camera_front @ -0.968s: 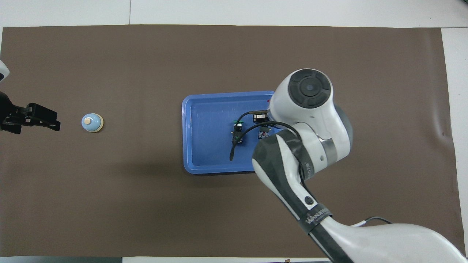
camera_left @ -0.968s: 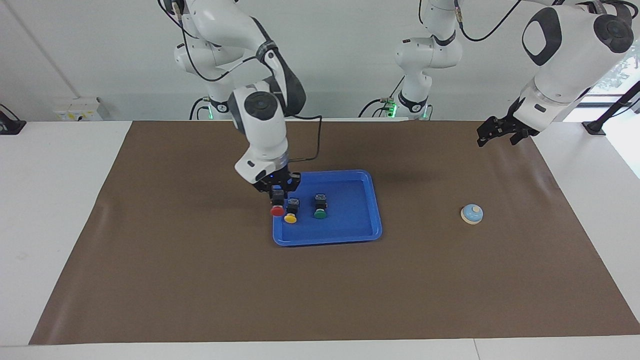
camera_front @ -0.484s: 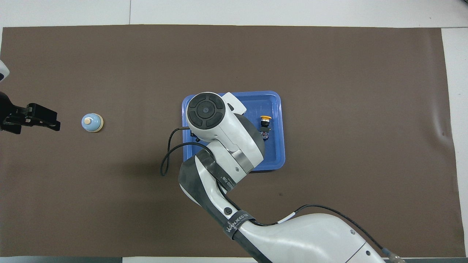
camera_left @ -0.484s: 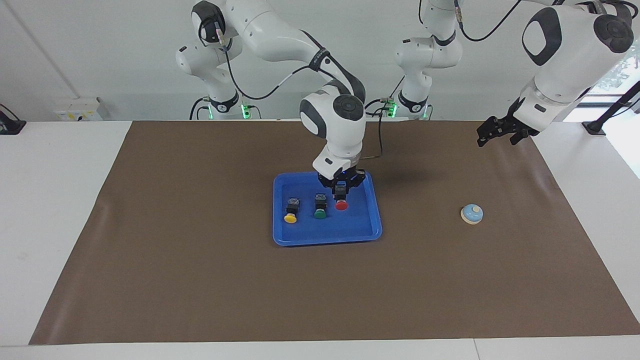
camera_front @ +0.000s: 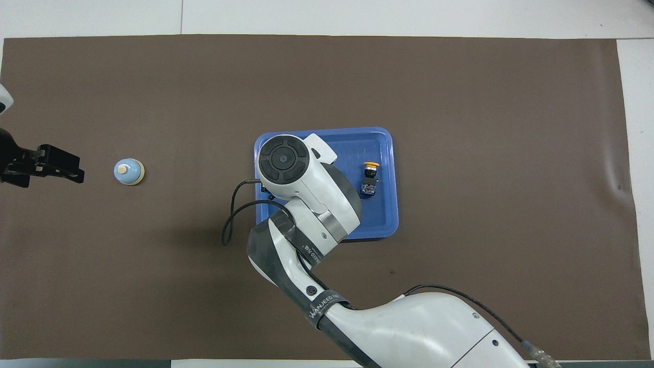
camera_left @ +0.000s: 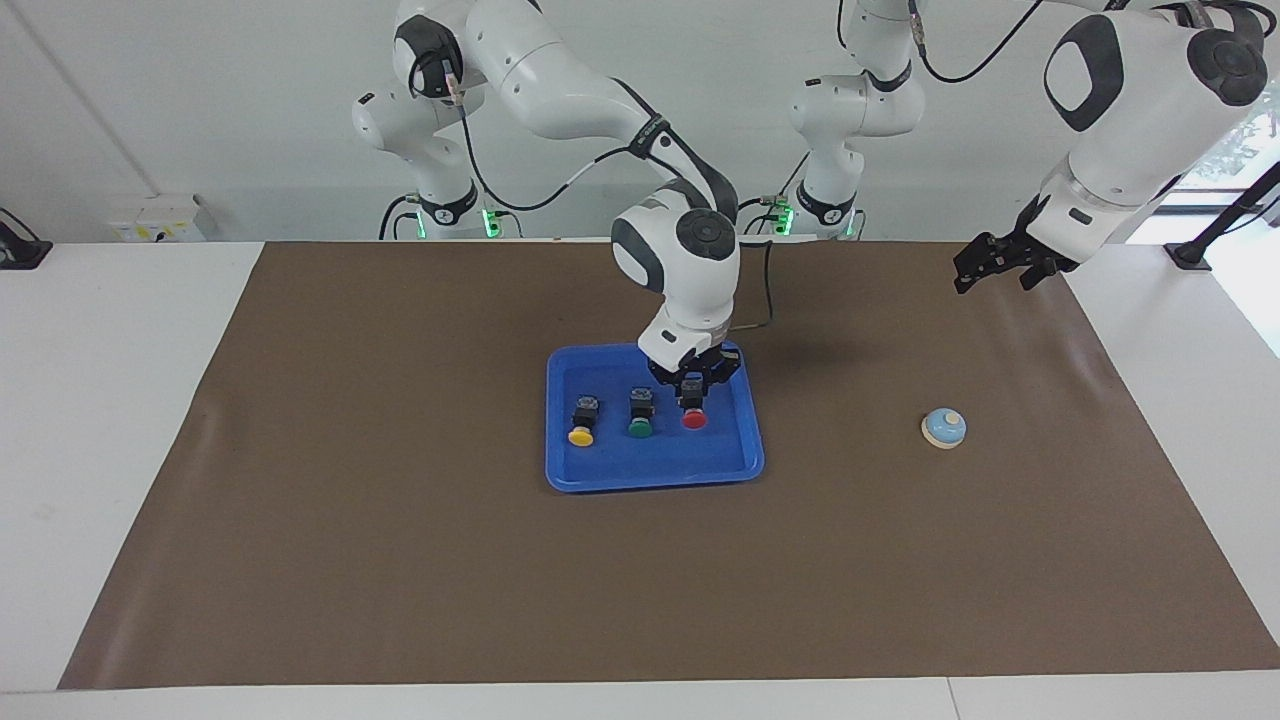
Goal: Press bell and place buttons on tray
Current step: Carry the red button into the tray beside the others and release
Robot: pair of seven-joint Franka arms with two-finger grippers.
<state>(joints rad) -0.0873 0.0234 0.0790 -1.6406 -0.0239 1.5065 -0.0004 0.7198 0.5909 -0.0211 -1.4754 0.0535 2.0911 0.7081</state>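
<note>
The blue tray (camera_left: 655, 470) (camera_front: 380, 214) lies mid-mat. In it lie the yellow button (camera_left: 581, 420) (camera_front: 370, 176) and the green button (camera_left: 640, 413), side by side. My right gripper (camera_left: 691, 398) is shut on the red button (camera_left: 694, 420), low in the tray beside the green one, toward the left arm's end. Whether the red button touches the tray floor I cannot tell. In the overhead view the right arm hides the green and red buttons. The bell (camera_left: 943, 428) (camera_front: 129, 171) stands on the mat toward the left arm's end. My left gripper (camera_left: 990, 280) (camera_front: 80, 171) waits open over the mat, apart from the bell.
A brown mat (camera_left: 400, 560) covers most of the white table. The right arm's cable (camera_front: 230, 225) loops out over the mat beside the tray.
My right gripper carried the red button from the tray's edge at the right arm's end, across the yellow and green buttons, then lowered it slightly. The left arm has stayed still.
</note>
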